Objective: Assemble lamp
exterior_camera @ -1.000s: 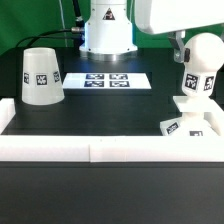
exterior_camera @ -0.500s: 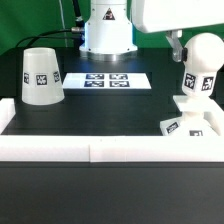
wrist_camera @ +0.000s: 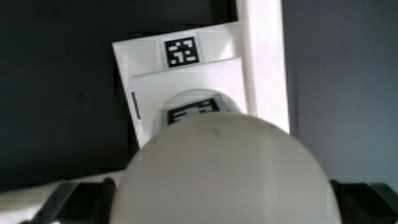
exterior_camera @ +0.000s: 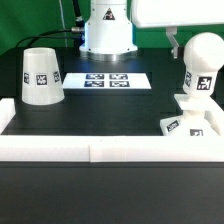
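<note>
The white bulb [exterior_camera: 203, 70] stands upright on the flat square base [exterior_camera: 180, 118] at the exterior view's right, by the front rail. My gripper [exterior_camera: 196, 42] comes down over the bulb's top, with one dark finger [exterior_camera: 172, 38] showing beside it. In the wrist view the bulb [wrist_camera: 222, 165] fills the space between the two dark fingers [wrist_camera: 71, 200], which press on both sides of it, so my gripper [wrist_camera: 217, 205] is shut on it. The base [wrist_camera: 178, 75] with its tag lies beyond. The cone shade [exterior_camera: 40, 75] stands alone at the exterior view's left.
The marker board [exterior_camera: 108, 80] lies in the middle at the back, in front of the robot's pedestal [exterior_camera: 105, 30]. White border rails run along the front [exterior_camera: 110, 150] and the left [exterior_camera: 6, 110]. A rail [wrist_camera: 263, 60] also runs beside the base.
The bulb's tag has shifted toward the exterior view's right and the visible finger has moved up and left. The bulb has turned in place on the base.
</note>
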{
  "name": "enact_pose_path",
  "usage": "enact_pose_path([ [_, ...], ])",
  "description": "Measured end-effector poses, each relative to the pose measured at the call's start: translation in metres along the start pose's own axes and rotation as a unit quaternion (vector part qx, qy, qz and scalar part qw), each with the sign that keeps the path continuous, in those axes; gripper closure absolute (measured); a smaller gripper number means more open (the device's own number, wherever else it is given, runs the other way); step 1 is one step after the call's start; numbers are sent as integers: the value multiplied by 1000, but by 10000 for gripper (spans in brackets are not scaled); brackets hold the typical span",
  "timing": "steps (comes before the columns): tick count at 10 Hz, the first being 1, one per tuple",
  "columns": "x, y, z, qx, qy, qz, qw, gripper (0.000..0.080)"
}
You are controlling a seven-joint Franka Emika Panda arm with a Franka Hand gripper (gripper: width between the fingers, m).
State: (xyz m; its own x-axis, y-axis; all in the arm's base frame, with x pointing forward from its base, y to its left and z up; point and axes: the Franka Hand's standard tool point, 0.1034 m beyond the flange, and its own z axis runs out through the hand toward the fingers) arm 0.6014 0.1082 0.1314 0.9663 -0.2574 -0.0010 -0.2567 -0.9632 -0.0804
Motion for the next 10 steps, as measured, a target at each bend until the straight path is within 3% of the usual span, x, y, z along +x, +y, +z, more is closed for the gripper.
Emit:
enact_pose_path([
  [3,1,0,0,6,0,130,991,220],
  [6,1,0,0,13,-6,255,967,220],
  [10,0,-1,0,19,-12,328,944,220],
])
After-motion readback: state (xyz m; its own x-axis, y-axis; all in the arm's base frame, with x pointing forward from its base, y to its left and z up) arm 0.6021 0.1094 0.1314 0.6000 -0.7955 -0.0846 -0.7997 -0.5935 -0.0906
